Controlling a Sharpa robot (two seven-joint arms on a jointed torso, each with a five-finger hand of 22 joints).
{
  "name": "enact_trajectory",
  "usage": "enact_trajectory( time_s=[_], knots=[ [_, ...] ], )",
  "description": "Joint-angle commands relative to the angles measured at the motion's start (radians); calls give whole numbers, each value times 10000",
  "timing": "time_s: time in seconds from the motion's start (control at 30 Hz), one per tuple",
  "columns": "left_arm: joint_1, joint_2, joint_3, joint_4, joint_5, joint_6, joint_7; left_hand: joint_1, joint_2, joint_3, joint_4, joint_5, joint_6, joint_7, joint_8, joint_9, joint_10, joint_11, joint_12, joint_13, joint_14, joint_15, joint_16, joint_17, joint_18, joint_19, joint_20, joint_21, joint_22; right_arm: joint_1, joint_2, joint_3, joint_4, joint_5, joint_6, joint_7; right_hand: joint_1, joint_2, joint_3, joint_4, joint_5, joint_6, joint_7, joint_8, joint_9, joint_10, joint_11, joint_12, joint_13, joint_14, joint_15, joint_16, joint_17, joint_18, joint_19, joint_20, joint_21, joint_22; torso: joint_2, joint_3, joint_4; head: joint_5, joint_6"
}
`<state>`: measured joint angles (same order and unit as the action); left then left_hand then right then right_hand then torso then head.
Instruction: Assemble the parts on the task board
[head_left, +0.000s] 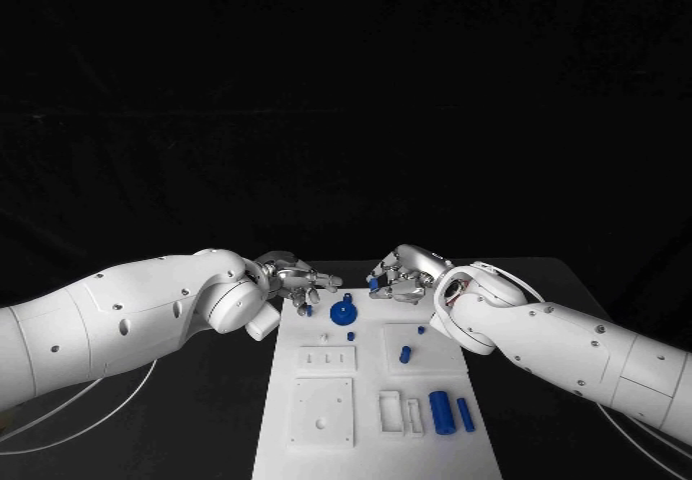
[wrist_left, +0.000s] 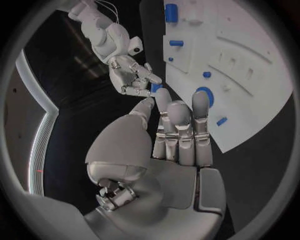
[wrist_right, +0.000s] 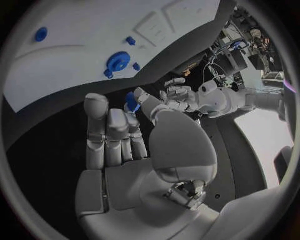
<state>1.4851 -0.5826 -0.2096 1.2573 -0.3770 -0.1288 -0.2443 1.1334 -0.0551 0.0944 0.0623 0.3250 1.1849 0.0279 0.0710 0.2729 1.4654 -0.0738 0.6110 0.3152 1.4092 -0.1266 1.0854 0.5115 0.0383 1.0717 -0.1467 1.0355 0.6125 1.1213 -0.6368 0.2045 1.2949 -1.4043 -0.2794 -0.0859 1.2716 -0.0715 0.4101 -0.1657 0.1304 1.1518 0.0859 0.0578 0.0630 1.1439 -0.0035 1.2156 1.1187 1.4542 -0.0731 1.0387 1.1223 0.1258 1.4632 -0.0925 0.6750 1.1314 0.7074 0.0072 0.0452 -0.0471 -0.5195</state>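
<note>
Left hand: my left hand (head_left: 296, 280) hovers over the far left corner of the white board (head_left: 325, 440); its fingers (wrist_left: 178, 125) are partly bent, some more than others, and I hold nothing in it.
Right hand: my right hand (head_left: 400, 275) is up near the far edge of the board, facing my left hand across a small gap, and grips a small blue piece (wrist_right: 132, 102) between thumb and fingers; the same piece shows as a blue spot (head_left: 374, 283) in the head view.
Blue wheel: a round blue wheel (head_left: 343, 313) sits on the far end of the board, between my two hands and a little nearer me.
Small peg by my left hand: a short blue peg (head_left: 307, 310) lies just beside the wheel, under my left fingertips; I cannot tell if they touch it.
Middle of the board: a small blue stub (head_left: 351, 336) and a slightly longer blue peg (head_left: 405, 353) lie on the board, well apart from each other.
Near right of the board: a thick blue cylinder (head_left: 441, 412) and a thinner blue rod (head_left: 464, 414) lie side by side, next to a white slotted block (head_left: 401, 413).
Table: the board rests on the black table (head_left: 188, 440).
</note>
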Motion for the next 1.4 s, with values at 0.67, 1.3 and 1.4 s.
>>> enact_trajectory(
  time_s=[0.67,1.3,1.4],
  knots=[
    [20,407,-11,-95,-788,-180,-971,-318,-1031,541,1375,-1276,-269,-8,-23,2154,404,4,-701,1808,-155,12,59,-84,63,-136,37,17,173,-68,671,-40,287,-683,463,-800,-90,-80,94,-90,387,91,4,46,13,-41,0,-57,-72,2,7,-112,-24,179,505,19,-114,-67,-31,-11,-11,43,-50],
    [-49,649,-10,-230,-1332,6,-1210,-280,-1058,543,1479,-1467,-324,-9,-31,2529,384,18,-797,1929,-191,24,38,-125,57,-168,49,-12,204,-70,791,-58,412,-781,552,-909,-128,-62,53,-91,395,124,-9,46,16,-39,-7,-58,-78,1,2,-146,-29,181,505,16,-144,-108,-23,-8,-32,53,-78],
    [-57,681,-10,-267,-1358,-7,-1217,-293,-1033,548,1471,-1540,-316,-14,-28,2568,391,15,-808,1949,-189,23,40,-131,57,-172,49,-18,210,-70,804,-61,425,-795,574,-923,-135,-60,43,-84,391,128,-10,47,17,-40,-7,-58,-79,3,2,-143,-24,181,504,16,-146,-112,-28,-12,-24,41,-89]
  ],
)
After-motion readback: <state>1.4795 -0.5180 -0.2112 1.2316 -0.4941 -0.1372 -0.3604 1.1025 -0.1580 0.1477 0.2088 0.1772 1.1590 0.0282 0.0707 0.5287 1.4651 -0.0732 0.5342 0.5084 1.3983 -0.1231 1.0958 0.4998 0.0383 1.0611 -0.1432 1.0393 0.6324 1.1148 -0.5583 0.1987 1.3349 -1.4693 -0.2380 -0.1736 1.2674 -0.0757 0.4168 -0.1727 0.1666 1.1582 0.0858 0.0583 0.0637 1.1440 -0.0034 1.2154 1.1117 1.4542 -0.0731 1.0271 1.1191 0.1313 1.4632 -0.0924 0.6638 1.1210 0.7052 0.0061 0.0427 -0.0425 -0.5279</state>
